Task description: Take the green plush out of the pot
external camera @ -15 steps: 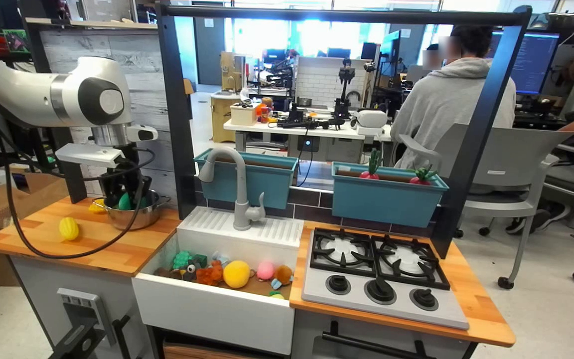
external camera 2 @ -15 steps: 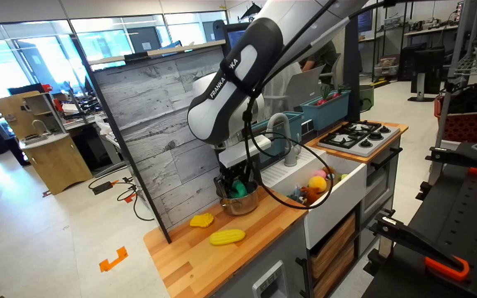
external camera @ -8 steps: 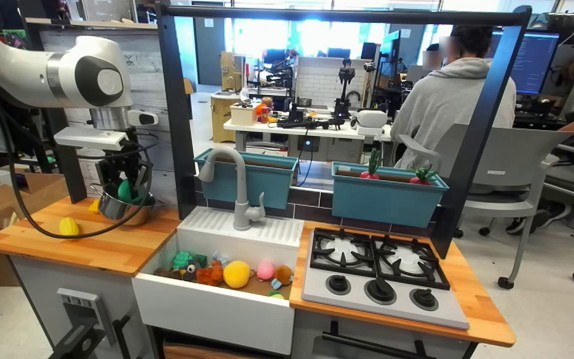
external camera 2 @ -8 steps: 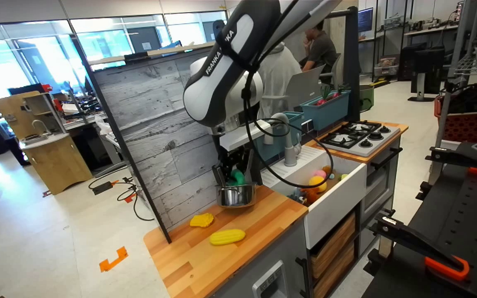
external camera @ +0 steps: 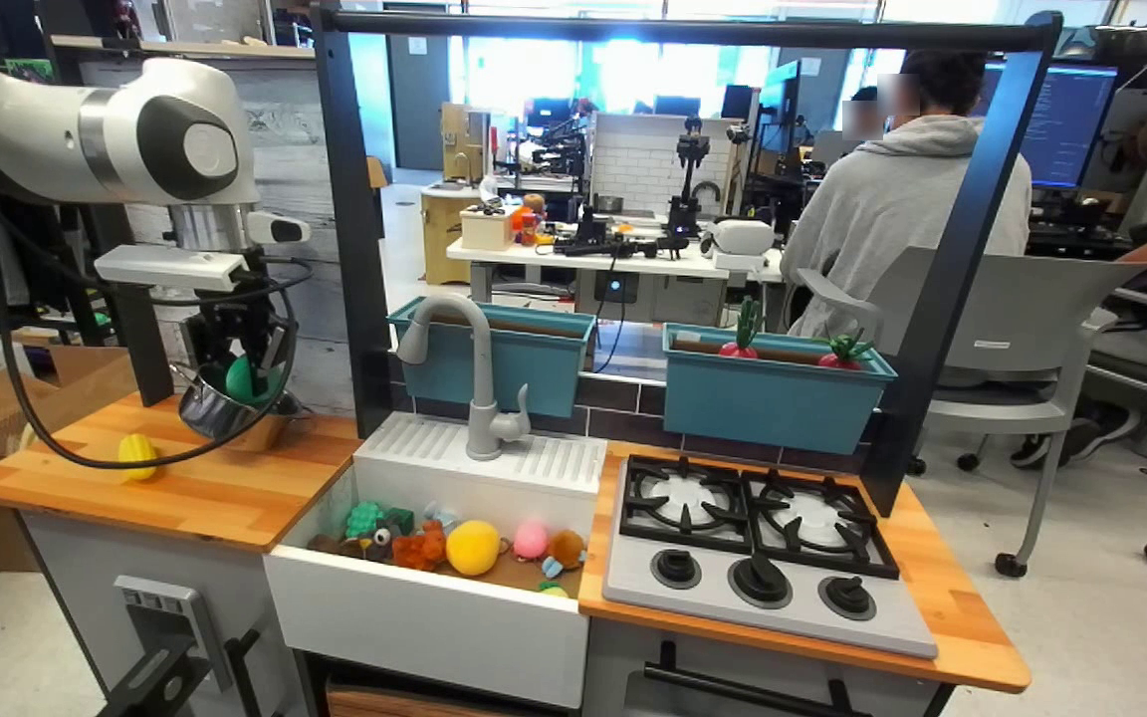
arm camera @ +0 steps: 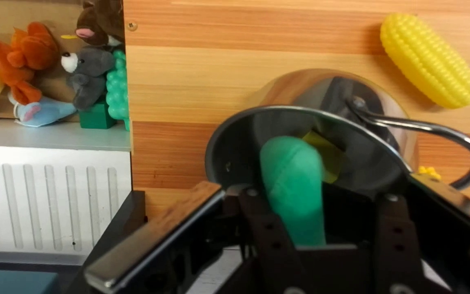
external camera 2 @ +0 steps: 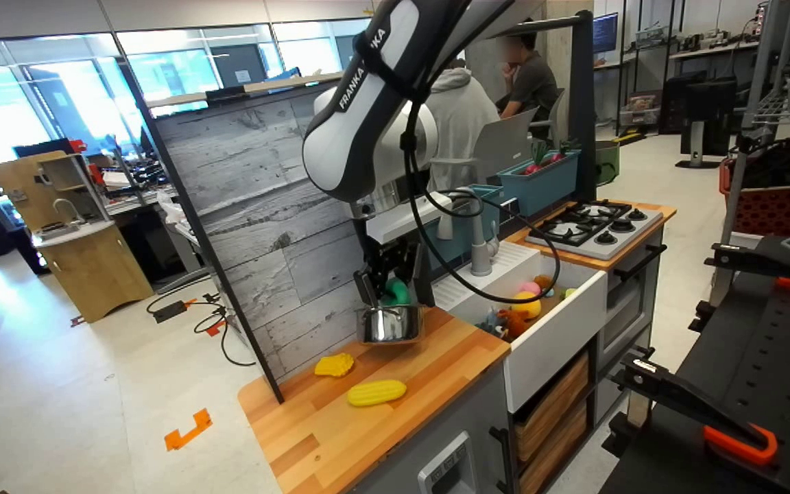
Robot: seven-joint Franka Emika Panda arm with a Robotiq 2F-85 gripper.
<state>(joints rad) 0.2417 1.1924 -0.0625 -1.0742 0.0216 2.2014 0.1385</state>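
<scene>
Farthest left in an exterior view is the white arm (external camera: pixel 16 139), and below it a yellow corn toy (external camera: pixel 137 448) lies on the wooden worktop (external camera: pixel 255 513). A ridged yellow lump (external camera 2: pixel 334 365) shows in an exterior view near the pot (external camera: pixel 203 406), which comes next: shiny metal, tilted (whether its base touches the worktop, I cannot tell). In the wrist view its curved handle (arm camera: pixel 443 131) juts out to the right. The green plush (arm camera: pixel 290 175) is in the pot's mouth, part of it above the rim in both exterior views. Over it hangs the pincer (arm camera: pixel 314 182), nearly closed, its fingers (arm camera: pixel 157 232) gripping the plush. The tips reach the pot's rim, though I cannot tell if they press on it.

Farther right, a grey tap (external camera: pixel 482 398) stands behind a white sink (external camera: pixel 424 622). The toys in the sink run from a bumpy green bunch (external camera: pixel 364 518) through an orange toy (external camera: pixel 421 548), a yellow ball (external camera: pixel 474 548) and a pink ball (external camera: pixel 532 540) to a brown toy (external camera: pixel 566 549). Two teal planters (external camera: pixel 773 408) sit behind, the right-hand one holding two red radishes (external camera: pixel 738 350). Then comes a stove (external camera: pixel 623 578) with three black knobs (external camera: pixel 761 580), and beyond it a person (external camera: pixel 917 204) in a grey hoodie, back turned.
</scene>
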